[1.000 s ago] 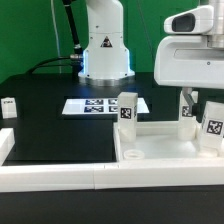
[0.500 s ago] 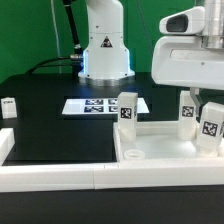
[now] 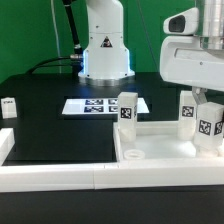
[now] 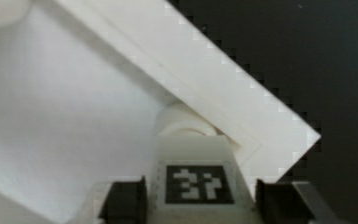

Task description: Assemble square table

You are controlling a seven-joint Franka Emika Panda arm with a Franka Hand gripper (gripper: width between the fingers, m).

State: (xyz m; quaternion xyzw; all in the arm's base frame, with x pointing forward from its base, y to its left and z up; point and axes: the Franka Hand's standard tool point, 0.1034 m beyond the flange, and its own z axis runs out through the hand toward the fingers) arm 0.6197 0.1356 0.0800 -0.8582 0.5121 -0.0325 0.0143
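Where the top lay: the top (image 3: 165,143) sat rim-up on the black tabletop (image 3: 50,130), toward the exterior view's right and just behind the border wall (image 3: 50,172).
Claw: the claw (image 3: 207,112) was pinching a leg (image 3: 209,128). In the wrist view one finger (image 4: 130,202) lay against each side of it, with the tag between them.
Leg's place: it hung over the top's right part in the exterior view, slightly tilted. Whether its lower end touched the top could not be told.
Other legs: the corner leg (image 3: 127,108) stood upright at the top's far left corner in the exterior view. The back leg (image 3: 187,108) stood just beside the claw, partly hidden. The spare leg (image 3: 9,107) sat well apart at that view's left.
Marker board: the marker board (image 3: 105,105) lay flat behind the top.
Leg, handling: it looked light, stiff and hard. Its smooth plastic could twist in a loose pinch, so a hold on opposite sides near the tagged end seemed best, leaving the other end free for a socket.
Top, handling: it looked rigid and too broad to span, so only the rim offered a pinch. It seemed likely to slide if pressed off-centre, though the wall might brace it.
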